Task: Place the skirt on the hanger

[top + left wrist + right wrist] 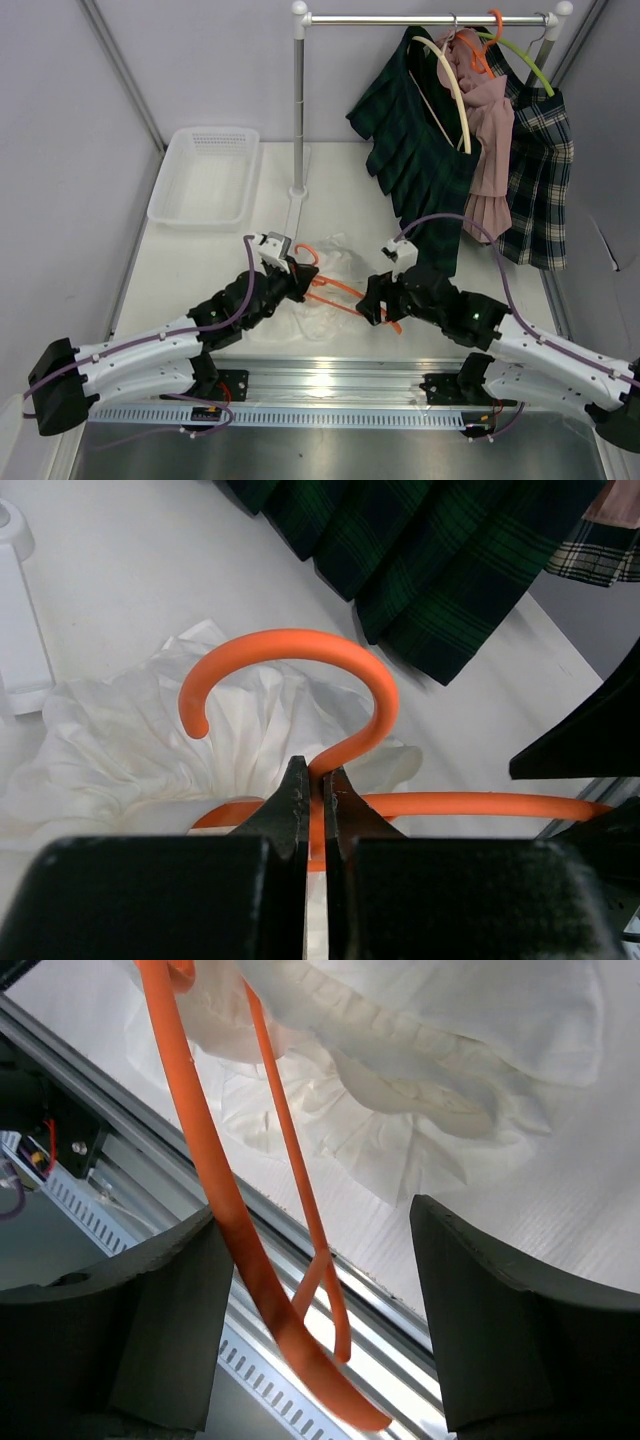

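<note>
Left hand (pixel 318 782) on hanger (pixel 290 644), basket (pixel 205 180) beyond

A shallow white plastic mesh basket (pixel 205 175) sits at the far left of the white table (pixel 190 275), near the foot of a clothes rack with a white upright post (pixel 298 110) and a chrome rail (pixel 420 18). From that rail hang a dark green tartan pleated skirt (pixel 410 165), a pale pink pleated skirt (pixel 490 150) and a navy-and-white checked skirt (pixel 540 195), bunched close together. A cream hanger (pixel 457 90) and a lime-green hanger (pixel 522 57) show among them, though I can't quite make out which carries which garment.
</note>
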Motion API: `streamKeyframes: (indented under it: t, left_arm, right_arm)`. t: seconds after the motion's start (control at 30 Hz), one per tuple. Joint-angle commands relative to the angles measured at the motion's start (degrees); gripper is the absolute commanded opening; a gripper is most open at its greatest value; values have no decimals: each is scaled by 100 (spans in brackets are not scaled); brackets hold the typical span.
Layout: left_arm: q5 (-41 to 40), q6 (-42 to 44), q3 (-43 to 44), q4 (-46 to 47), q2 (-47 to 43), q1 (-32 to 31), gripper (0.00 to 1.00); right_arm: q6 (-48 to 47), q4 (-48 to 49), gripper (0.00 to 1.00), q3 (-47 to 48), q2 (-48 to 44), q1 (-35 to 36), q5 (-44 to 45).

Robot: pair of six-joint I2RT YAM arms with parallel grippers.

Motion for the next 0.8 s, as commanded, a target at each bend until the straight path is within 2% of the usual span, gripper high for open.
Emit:
streamKeyframes:
  t: [0.0,0.07,0.17,0.23,0.47,0.67,0.73,0.77]
  left_arm:
    - [-233,60,-18,120,-153,-5,0]
    - [-260,51,-27,120,-188,-5,0]
    - [-295,60,-62,129,-206,-5,0]
    - [-304,78,-1,102,-206,-5,0]
    - [-374,95,17,58,-170,-5,0]
    - [-401,113,-18,50,-223,-5,0]
    - [-418,113,-27,32,-275,-5,0]
    - [-418,122,-35,32,-302,-5,0]
  right_arm:
    - [358,-310,75,271,-366,-302,345]
    - [499,-434,75,209,-437,-530,249]
    - [657,-478,69,60,-454,-969,21]
    - [693,-339,68,-28,-524,-1225,-321]
    - [544,233,73,-186,-1094,-1366,-1174]
    - [587,58,77,-213,-1395,-1453,-877]
    - [692,-47,75,-213,-1194,-1550,-745]
    - [701,-47,70,-222,-1053,-1690,-797]
